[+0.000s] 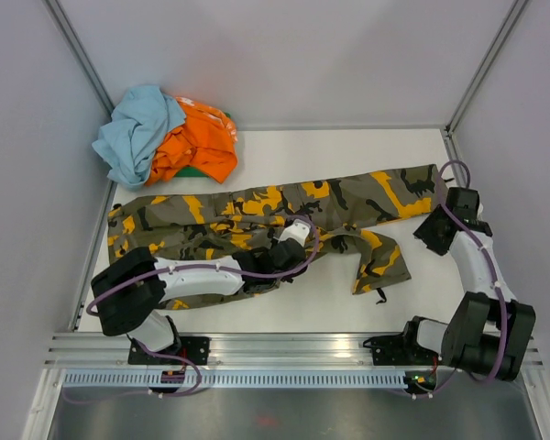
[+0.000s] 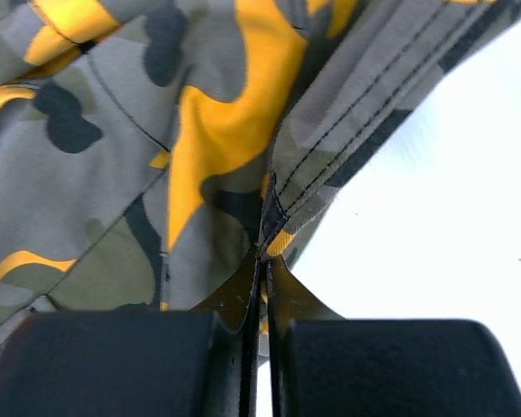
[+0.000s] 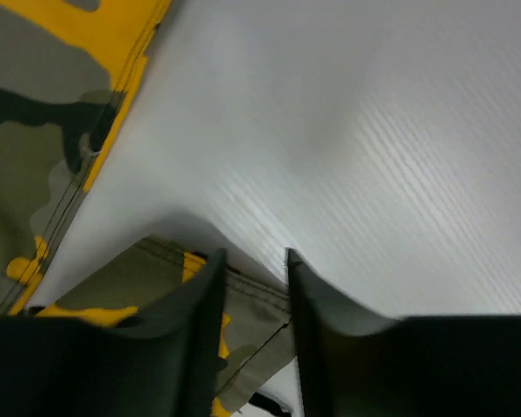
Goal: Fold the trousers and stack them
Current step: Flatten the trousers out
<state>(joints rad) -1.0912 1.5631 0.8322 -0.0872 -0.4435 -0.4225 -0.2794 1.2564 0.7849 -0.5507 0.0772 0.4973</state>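
While clamping trousers at crotch seam with left end effector, hovers short of right-hand cuff with right end effector, jaws apart; long axis left-right across surface.

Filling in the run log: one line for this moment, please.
trousers spread out, not folded | left gripper shut on seam | right gripper short of leg hem, open and empty
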